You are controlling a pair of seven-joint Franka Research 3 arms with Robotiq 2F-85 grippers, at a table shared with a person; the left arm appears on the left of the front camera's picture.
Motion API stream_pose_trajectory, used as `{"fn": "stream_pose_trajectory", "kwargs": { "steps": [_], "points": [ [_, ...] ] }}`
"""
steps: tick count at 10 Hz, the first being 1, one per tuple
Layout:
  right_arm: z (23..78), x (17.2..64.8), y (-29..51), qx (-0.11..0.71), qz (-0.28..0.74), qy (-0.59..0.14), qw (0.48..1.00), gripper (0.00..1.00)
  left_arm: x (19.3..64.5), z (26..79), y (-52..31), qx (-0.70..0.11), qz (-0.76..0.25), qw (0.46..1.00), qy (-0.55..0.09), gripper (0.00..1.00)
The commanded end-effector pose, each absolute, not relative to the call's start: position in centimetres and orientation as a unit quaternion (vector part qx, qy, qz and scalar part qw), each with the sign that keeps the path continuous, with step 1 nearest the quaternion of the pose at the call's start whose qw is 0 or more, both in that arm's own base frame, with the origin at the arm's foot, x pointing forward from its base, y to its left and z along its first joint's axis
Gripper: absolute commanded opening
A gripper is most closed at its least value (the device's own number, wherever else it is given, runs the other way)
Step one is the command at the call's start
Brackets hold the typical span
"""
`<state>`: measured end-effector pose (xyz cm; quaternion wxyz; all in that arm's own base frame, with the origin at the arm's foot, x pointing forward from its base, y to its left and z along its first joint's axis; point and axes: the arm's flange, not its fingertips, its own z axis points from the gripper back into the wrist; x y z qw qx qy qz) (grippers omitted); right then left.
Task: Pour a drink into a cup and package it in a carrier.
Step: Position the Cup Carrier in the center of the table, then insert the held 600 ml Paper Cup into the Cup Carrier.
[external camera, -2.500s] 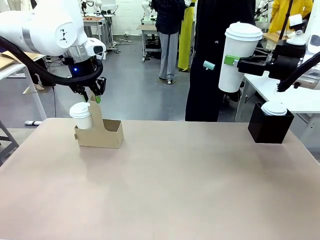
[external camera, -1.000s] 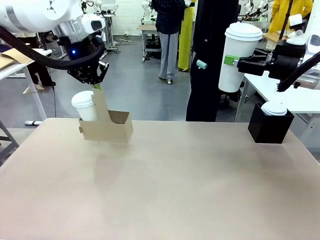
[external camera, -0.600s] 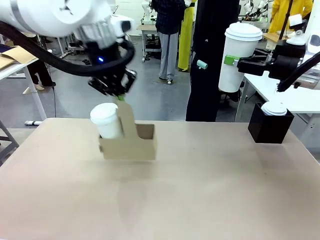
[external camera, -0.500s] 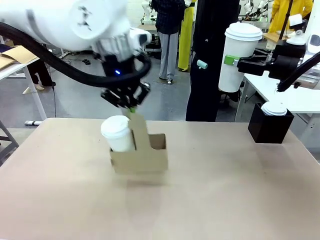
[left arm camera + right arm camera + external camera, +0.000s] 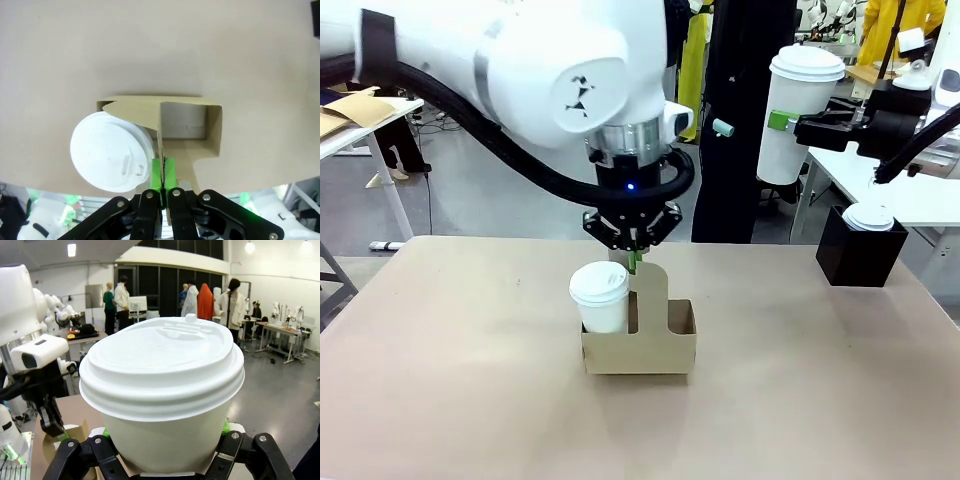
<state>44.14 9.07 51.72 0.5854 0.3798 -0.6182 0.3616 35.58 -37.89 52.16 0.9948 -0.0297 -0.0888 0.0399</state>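
Front view: the carrier (image 5: 640, 345) is held by its upright handle in the closed left gripper (image 5: 635, 262) at mid-table (image 5: 450, 380). A lidded cup (image 5: 600, 297) is seated in its left slot and the other slot is empty. A second lidded cup (image 5: 798, 110) is gripped aloft by the right gripper (image 5: 782, 121).

Left wrist view: the handle is pinched between narrow green pads (image 5: 156, 172).

Right wrist view: the second lidded cup (image 5: 162, 385) is clasped around its body.

Packaging is judged under way. Next, that cup needs lowering squarely into the empty slot.
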Motion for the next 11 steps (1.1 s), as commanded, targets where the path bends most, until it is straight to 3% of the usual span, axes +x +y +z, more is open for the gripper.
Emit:
{"fn": "stream_pose_trajectory", "kwargs": {
  "steps": [1, 6, 11],
  "points": [
    [51.9, 44.2, 9.0, 0.377, 0.365, -0.627, 0.576, 0.8, 35.8, 51.7, -39.2, -0.012, 0.059, 0.992, -0.112, 0.02],
    [51.9, 44.2, 9.0, 0.377, 0.365, -0.627, 0.576, 0.8, 35.1, 48.4, -40.5, -0.004, 0.035, 0.994, -0.105, 0.02],
    [51.9, 44.2, 9.0, 0.377, 0.365, -0.627, 0.576, 0.8, 35.1, 49.7, -40.2, -0.003, 0.04, 0.994, -0.103, 0.02]
  ]
}}
